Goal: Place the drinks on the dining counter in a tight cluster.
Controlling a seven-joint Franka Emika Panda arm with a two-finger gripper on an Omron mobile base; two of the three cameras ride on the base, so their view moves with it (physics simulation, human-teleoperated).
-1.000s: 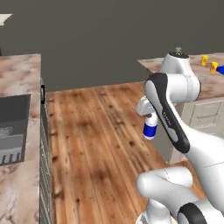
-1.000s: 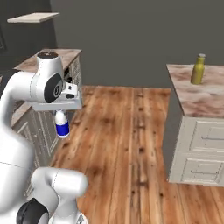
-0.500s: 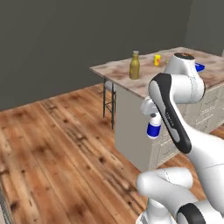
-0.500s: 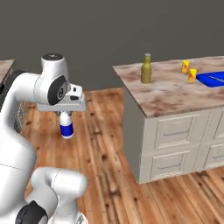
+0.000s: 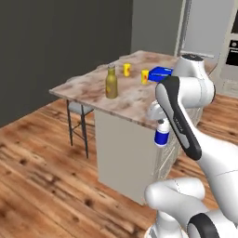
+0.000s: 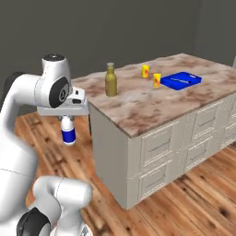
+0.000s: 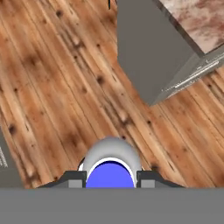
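beside the dining counter (image 5: 93,90) in the left base view, the gripper (image 5: 161,124) hangs off the edge, clamped on the small blue-and-white bottle (image 5: 161,135) hanging beneath it. in the right base view the bottle (image 6: 68,131) hangs over floor, the amber bottle (image 6: 110,80) on the counter. in the hand view the fingers (image 7: 72,177) pinch the bottle (image 7: 110,164).

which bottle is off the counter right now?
The small blue-and-white bottle, held in the gripper over the wood floor; the tall amber bottle stands on the marbled island counter.
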